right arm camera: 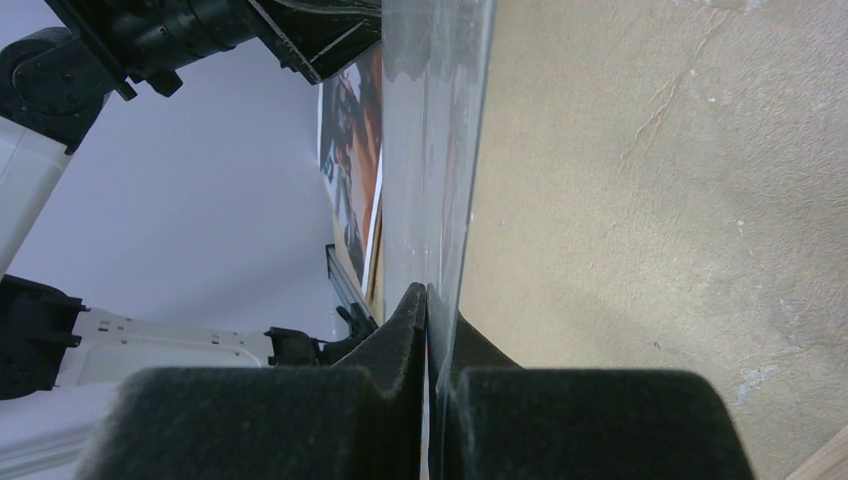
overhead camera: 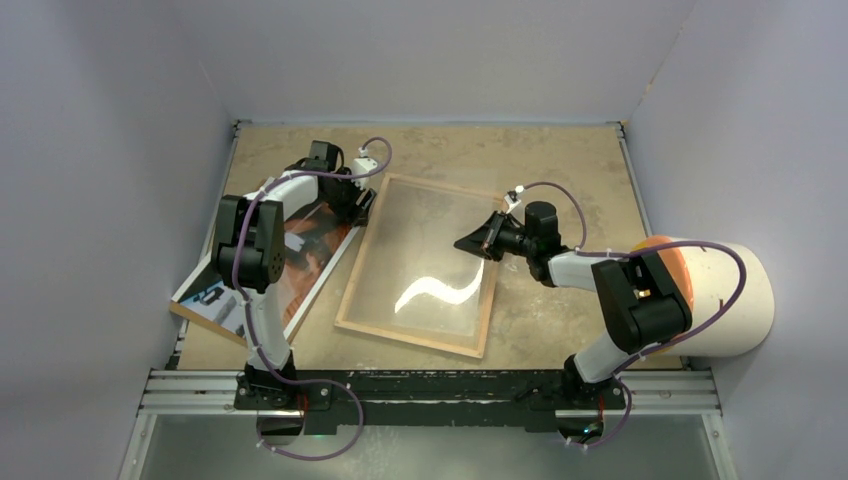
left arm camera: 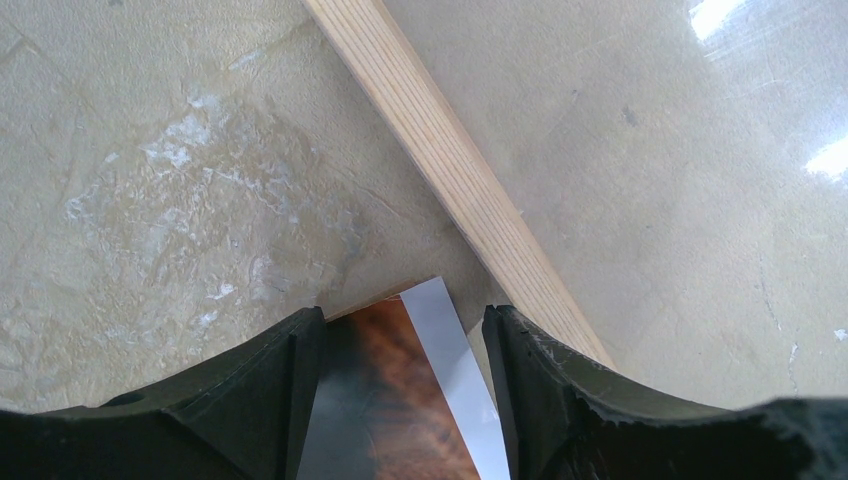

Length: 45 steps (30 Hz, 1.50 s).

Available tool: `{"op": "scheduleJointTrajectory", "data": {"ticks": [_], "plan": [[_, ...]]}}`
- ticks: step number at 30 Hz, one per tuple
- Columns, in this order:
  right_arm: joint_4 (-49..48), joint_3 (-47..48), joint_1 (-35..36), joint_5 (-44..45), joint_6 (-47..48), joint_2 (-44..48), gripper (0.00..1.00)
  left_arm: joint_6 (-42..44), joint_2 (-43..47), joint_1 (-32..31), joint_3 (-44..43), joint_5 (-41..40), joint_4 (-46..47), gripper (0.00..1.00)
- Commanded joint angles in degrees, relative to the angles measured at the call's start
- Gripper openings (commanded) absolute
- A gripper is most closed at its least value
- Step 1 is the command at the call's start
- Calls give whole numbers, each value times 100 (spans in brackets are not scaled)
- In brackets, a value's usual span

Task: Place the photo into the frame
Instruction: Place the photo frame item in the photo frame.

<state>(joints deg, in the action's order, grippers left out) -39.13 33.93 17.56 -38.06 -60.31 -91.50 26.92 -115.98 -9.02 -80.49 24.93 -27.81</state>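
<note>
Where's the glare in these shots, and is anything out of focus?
Top view: a bright white glare streak on the clear sheet at the frame. Left wrist view: smaller white hotspots on that sheet, upper right. Right wrist view: no glare, but the near pads of the right pincer look soft.

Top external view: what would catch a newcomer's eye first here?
The wood-coloured frame lies mid-table, with a bright glare on the clear sheet spanning it. The right gripper pinches that sheet; the left gripper straddles a corner of the photo at the left.
</note>
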Motion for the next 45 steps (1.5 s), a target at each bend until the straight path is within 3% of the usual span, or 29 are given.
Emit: {"op": "scheduleJointTrajectory", "data": {"ticks": [1,36,45], "plan": [[1,32,37,1,99,-25,0,-76,-82,-4,288,154,-806,62],[485,16,28,333,151,-153,0,-81,-82,-4,402,162,-739,60],[95,11,28,374,153,-179,0,-77,-109,-4,411,157,-726,60]]}}
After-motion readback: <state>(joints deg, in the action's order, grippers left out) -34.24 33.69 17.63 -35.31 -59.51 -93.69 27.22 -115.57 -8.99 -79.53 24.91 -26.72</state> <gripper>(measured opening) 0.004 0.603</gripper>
